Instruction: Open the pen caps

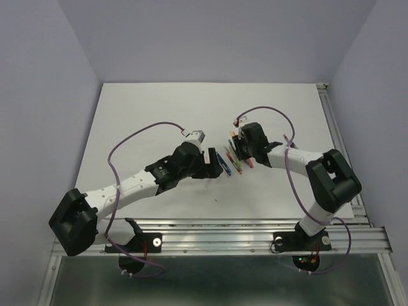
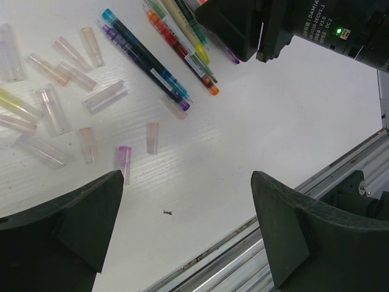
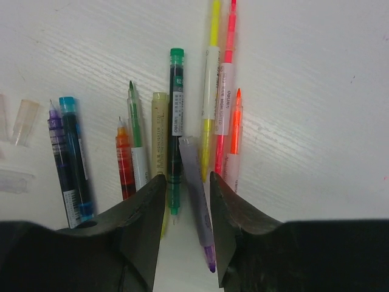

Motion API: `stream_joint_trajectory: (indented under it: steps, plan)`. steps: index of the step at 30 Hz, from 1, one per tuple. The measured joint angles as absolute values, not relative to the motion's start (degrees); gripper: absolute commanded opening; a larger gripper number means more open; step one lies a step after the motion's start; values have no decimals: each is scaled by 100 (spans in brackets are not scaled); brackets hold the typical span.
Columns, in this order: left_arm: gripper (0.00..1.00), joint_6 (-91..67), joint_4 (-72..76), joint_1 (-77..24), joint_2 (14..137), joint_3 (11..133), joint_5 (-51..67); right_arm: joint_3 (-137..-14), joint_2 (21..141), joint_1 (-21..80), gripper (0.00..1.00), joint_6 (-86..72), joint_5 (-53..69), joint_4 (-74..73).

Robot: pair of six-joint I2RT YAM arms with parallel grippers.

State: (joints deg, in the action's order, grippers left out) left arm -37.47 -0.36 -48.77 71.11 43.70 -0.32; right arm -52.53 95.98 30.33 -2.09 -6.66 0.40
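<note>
Several pens (image 3: 175, 121) lie side by side on the white table, also seen in the top view (image 1: 233, 162) and the left wrist view (image 2: 146, 58). My right gripper (image 3: 187, 182) is low over them, jaws slightly apart. A pale lilac pen (image 3: 196, 182) with a bare purple tip lies between the fingers, close to the right one, with no visible pinch. Several pale translucent pen caps (image 2: 106, 96) lie scattered left of the pens. My left gripper (image 2: 187, 182) is wide open and empty, above bare table near the caps.
An aluminium rail (image 2: 273, 243) runs along the table's front edge, close below my left gripper. A small dark speck (image 2: 167, 212) lies on the table. My right gripper's black body (image 2: 243, 24) sits over the pens. Several loose caps (image 3: 24, 121) lie left of the pens.
</note>
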Motion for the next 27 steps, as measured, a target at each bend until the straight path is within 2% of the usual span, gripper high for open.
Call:
stream_joint_trajectory:
  steps: [2,4,6,7,14,18,23,27]
  plan:
    - [99,-3745,-27,-4877,7074,4359,-34,-5264,9596,3033,43,-233,-668,38]
    - [99,-3745,-25,-4877,7061,4359,-34,-5269,9566,3033,52,-259,-681,32]
    - [99,-3734,-27,-4877,7043,4359,-36,-5269,9448,3033,74,-307,-714,-3]
    - [99,-3732,-27,-4877,7039,4359,-36,-5269,9341,3033,100,-344,-760,-12]
    - [99,-3684,-27,-4877,6914,4359,-51,-5380,8700,2565,100,-587,-1076,-167]
    - [99,-3647,-25,-4877,6836,4346,-73,-5481,8663,1435,100,-578,-950,-281]
    - [99,-3610,-8,-4877,6801,4307,-115,-5793,9056,224,100,-464,-589,-749]
    - [99,-3575,16,-4877,6801,4278,-134,-6224,9555,-21,100,-311,-451,-1103]
